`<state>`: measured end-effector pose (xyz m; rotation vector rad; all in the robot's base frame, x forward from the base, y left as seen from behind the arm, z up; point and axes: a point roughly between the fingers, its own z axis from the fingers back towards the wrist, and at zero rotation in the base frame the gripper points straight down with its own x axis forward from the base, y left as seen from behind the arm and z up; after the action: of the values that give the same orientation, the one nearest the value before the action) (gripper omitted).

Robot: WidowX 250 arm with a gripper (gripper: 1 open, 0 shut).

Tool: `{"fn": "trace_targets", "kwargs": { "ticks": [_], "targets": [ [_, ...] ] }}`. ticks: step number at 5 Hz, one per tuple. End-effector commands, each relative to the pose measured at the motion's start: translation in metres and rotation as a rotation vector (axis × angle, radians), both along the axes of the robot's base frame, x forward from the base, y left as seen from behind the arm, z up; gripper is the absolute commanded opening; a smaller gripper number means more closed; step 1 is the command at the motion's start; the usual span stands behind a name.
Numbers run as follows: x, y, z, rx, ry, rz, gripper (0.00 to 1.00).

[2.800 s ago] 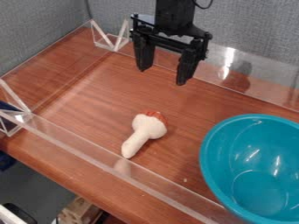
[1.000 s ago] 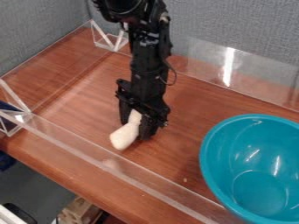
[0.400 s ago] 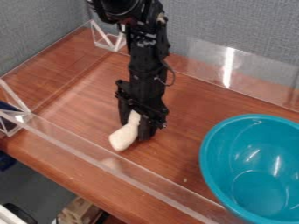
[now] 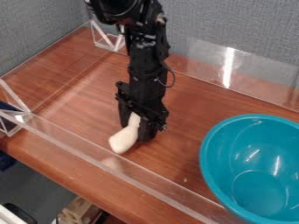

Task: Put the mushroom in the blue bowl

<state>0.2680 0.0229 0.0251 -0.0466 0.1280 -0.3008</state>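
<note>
light: even, fairly bright | glare: white streak, clear panel [image 4: 229, 68]

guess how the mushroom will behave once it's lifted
The mushroom looks stiff: its thick stem keeps its shape beside the gripper. The smooth, rounded stem could make it somewhat slippery, and probably apt to roll if dropped.

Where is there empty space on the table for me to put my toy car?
There's bare wood between the gripper and the blue bowl, and a bigger patch left of the arm, toward the gray wall. It's crowded right around the mushroom, where the gripper is.
</note>
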Motion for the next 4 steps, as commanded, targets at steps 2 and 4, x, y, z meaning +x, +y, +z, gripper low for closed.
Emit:
{"fn": "trace_targets", "kwargs": {
  "ticks": [2,4],
  "targets": [
    [0.0024,0.0008,0.0198,-0.004,-0.062,-0.012,0.0],
    [0.0023,0.0024,0.0247,-0.01,-0.077,-0.021,0.0]
  ]
}}
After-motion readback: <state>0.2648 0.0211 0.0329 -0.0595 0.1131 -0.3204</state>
